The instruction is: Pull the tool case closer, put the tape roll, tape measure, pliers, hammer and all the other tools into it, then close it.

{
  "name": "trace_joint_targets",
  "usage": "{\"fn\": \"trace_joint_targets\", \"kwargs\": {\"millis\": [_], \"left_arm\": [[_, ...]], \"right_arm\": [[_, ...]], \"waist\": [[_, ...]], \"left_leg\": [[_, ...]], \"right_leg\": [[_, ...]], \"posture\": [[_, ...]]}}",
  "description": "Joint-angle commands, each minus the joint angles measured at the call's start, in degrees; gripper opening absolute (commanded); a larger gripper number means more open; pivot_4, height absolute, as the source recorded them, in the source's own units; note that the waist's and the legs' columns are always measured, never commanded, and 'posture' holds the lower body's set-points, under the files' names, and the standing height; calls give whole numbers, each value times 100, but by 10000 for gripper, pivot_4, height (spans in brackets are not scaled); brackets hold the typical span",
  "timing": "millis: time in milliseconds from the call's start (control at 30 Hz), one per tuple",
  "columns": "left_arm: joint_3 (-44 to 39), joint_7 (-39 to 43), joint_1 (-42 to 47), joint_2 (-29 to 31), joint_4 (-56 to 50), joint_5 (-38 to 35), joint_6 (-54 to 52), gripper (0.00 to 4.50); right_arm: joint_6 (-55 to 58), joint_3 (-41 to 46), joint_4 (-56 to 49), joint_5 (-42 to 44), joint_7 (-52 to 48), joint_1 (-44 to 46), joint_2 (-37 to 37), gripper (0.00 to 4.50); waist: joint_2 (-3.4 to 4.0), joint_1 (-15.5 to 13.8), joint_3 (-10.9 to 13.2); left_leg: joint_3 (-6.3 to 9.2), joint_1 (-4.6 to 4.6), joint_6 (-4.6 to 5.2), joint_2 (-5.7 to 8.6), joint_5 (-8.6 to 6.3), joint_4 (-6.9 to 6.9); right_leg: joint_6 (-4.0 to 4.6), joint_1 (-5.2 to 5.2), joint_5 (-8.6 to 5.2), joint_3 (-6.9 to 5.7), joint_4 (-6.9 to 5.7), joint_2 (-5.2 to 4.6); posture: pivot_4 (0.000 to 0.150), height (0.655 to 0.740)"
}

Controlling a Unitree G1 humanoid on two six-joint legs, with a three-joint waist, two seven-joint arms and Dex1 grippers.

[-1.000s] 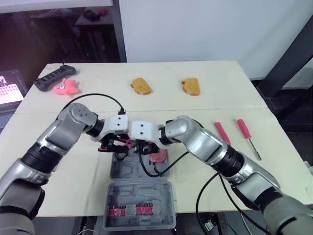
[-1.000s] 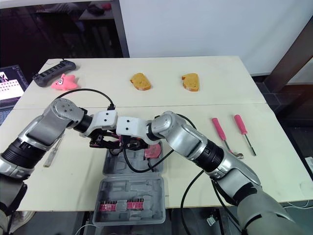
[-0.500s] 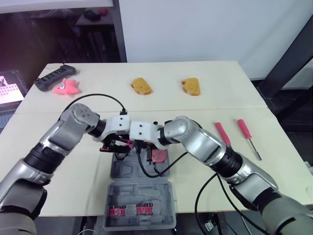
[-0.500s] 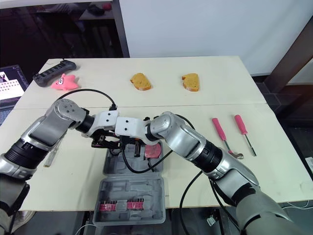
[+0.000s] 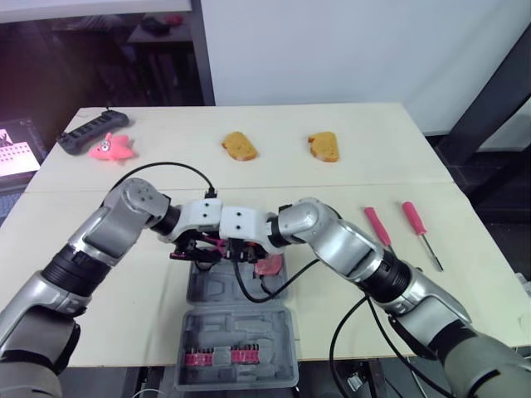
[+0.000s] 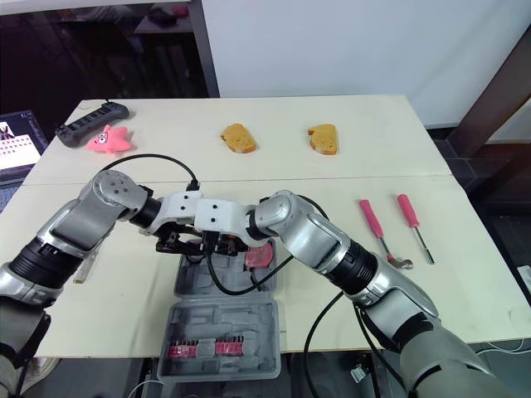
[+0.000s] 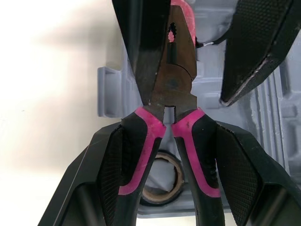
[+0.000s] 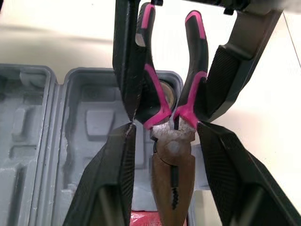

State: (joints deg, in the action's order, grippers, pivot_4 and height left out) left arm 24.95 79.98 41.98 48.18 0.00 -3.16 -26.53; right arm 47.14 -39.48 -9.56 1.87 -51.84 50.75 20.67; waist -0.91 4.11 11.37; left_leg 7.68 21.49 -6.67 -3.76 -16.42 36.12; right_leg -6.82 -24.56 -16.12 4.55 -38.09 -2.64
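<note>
The grey tool case [image 5: 197, 292] lies open at the table's near edge, its lid toward me. Pink-and-black pliers [image 7: 173, 84] hang over the case's far end. My left gripper [image 7: 174, 129] is shut on their handles. My right gripper [image 8: 165, 127] meets it from the other side, its fingers [image 8: 225, 183] open and straddling the pliers' head [image 8: 171, 174]. A tape roll [image 7: 162, 188] sits in the case below them, and a red tape measure [image 5: 268, 265] lies in the case beside them. Two pink-handled tools [image 5: 375, 224] [image 5: 413, 220] lie on the table to the right. A clear-handled tool [image 6: 87, 261] lies left of the case.
Two bread pieces [image 5: 239, 146] [image 5: 324, 147] lie at mid-table. A pink toy [image 5: 110, 148] and a black controller [image 5: 91, 133] sit at the far left. Pink bits [image 5: 220, 356] line the case lid. The table's near edge runs just under the case.
The left arm's elbow has drawn in slightly. The pliers and both grippers have stayed over the case's far end, held the same way.
</note>
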Motion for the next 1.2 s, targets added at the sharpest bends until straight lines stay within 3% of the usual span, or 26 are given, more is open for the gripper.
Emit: {"fn": "trace_joint_targets", "kwargs": {"millis": [33,600,767,1200], "left_arm": [[-243,40,71,7,-249,-90,77,23702],[-292,83,95,1,-338,-187,57,23702],[-286,73,99,-11,-315,-170,55,23702],[-356,13,90,-105,-176,-204,233,23702]], "right_arm": [[-102,110,-31,2,-51,80,-88,22562],[-230,36,177,-149,-133,-35,-77,22562],[-252,39,205,-191,-158,-46,-86,10261],[-248,62,165,-209,-202,-93,-47,10258]], "waist": [[0,0,0],[0,2,0],[0,3,0],[0,1,0]], "left_leg": [[0,0,0,0,0,0],[0,0,-4,0,2,0],[0,0,-4,0,2,0],[0,-1,-5,0,3,1]], "right_leg": [[0,0,0,0,0,0],[0,0,0,0,-1,0],[0,0,0,0,-2,0],[0,0,0,0,-2,0]], "posture": [[1500,7400],[1500,7400],[1500,7400],[1500,7400]]}}
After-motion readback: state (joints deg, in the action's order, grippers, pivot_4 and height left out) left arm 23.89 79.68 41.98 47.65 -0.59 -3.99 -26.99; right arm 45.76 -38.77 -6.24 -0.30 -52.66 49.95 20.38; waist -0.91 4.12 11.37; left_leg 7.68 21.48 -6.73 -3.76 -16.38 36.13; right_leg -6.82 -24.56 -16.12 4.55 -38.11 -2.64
